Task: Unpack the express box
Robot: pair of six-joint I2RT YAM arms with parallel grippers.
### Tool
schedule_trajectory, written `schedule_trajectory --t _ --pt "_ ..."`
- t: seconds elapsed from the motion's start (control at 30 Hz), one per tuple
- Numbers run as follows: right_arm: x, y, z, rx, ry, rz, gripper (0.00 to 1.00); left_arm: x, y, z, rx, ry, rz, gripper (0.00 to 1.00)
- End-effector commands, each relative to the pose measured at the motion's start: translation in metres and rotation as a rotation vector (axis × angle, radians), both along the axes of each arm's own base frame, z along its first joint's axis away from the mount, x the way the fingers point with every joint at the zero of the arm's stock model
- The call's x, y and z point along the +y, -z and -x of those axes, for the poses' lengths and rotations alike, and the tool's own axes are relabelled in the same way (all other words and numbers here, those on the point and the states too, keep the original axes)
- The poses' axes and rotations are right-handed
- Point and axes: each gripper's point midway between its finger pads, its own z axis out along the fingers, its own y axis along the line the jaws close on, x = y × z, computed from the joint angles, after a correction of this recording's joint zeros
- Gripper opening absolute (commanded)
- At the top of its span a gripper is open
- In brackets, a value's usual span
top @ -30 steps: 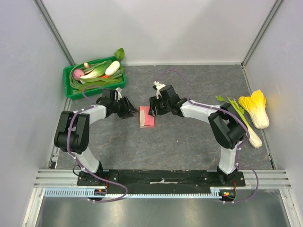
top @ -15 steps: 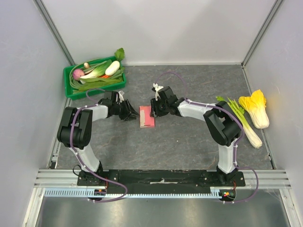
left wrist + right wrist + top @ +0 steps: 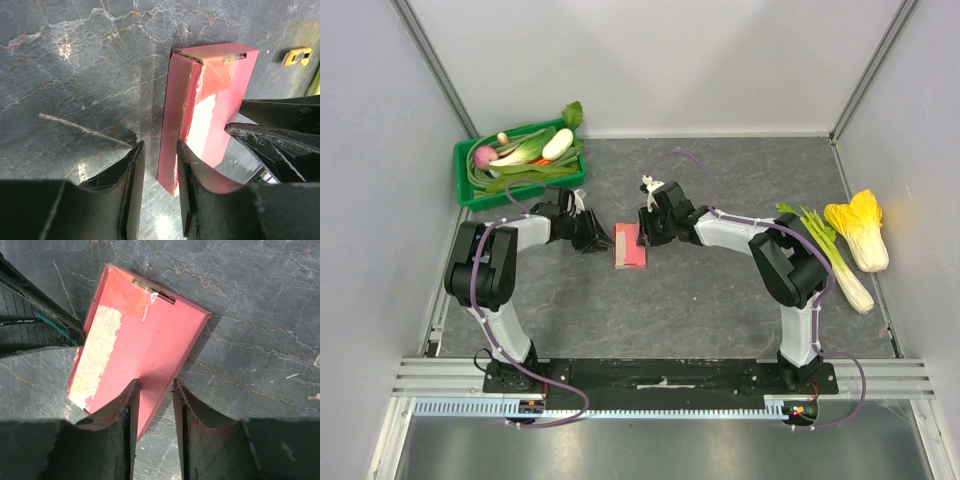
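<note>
Both pairs of fingers are low at the express box (image 3: 630, 247), which lies flat on the grey bench (image 3: 720, 300) about in the middle, between the two arms.

The left fingers (image 3: 131, 192) come to it from the left side. They are partly closed, with a narrow gap. In the left wrist view the near corner of the box's long edge sits in this gap. One finger overlaps the top face and the other is over the bench. A thin strip of bench shows between that finger and the side wall of the box, so they are not clamped on it.

The right fingers (image 3: 127, 427) come from the right side, at the far half of the box. They too stand with a narrow gap, and the edge of the box runs across it. One finger is over the pink-red face and the other is just beside the edge. Whether they pinch the box I cannot tell.

The top face has a pale torn patch (image 3: 97, 352), and a piece of clear tape (image 3: 154, 291) sits across one short end.

A green crate (image 3: 470, 182) with vegetables stands at the far left of the bench. A celery stalk (image 3: 855, 288) and a yellow cabbage (image 3: 860, 235) lie at the right edge.
</note>
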Motion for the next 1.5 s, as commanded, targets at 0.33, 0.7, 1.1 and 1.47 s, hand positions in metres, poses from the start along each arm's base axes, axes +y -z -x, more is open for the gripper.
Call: schedule_trajectory --t 0.33,0.7,1.1,1.47 --pt "0.000 0.003 -0.005 0.011 0.028 0.024 0.35 0.034 0.015 -0.001 0.011 -0.011 -0.238 0.32" --pt "0.001 0.002 -0.006 0.010 0.027 0.022 0.35 0.027 0.013 0.003 0.000 0.039 -0.282 0.30" --pt "0.003 0.003 -0.006 0.017 0.028 0.015 0.35 0.003 0.010 0.010 0.055 0.035 -0.127 0.38" --pt "0.004 0.003 -0.006 0.021 0.029 0.007 0.35 -0.008 0.017 0.010 0.088 0.061 -0.059 0.29"
